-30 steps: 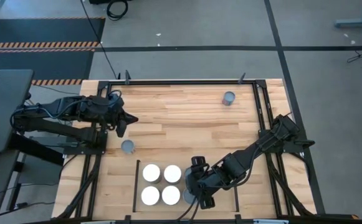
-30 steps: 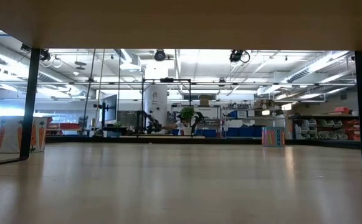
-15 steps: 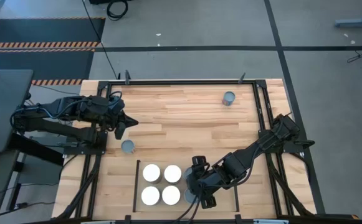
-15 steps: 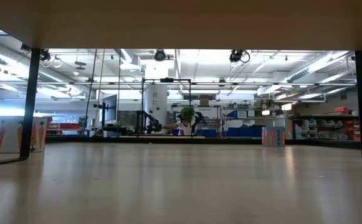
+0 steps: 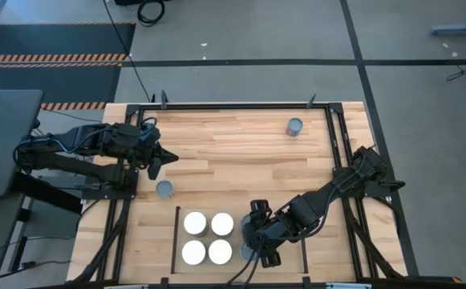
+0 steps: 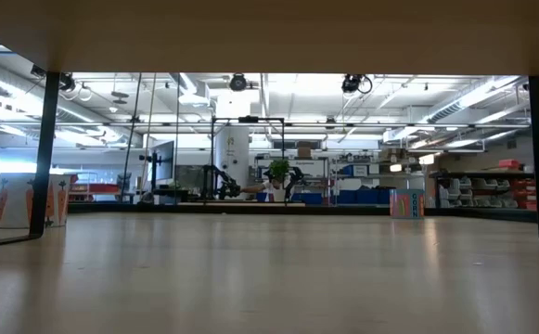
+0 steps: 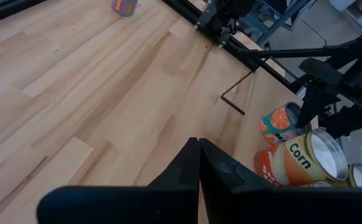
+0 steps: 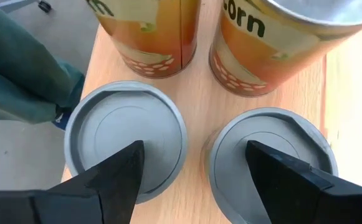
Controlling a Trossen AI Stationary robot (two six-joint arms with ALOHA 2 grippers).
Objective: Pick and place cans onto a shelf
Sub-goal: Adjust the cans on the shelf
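Observation:
Four white-topped cans (image 5: 207,238) stand in a square on the shelf (image 5: 174,241) at the table's near edge. Right of them stand two grey-topped cans (image 8: 126,140) (image 8: 271,155) side by side on the shelf. My right gripper (image 8: 196,180) hangs open above these two, one finger over each, touching neither as far as I can see. One more grey can (image 5: 164,189) stands on the table near the left arm, and another (image 5: 295,126) at the far right. My left gripper (image 5: 159,159) is shut and empty, raised at the table's left.
Black rails (image 5: 305,249) edge the shelf on its left and right. A black frame (image 5: 241,104) runs around the tabletop. The middle of the table between the arms is bare wood. The low view shows two cans but neither of my grippers.

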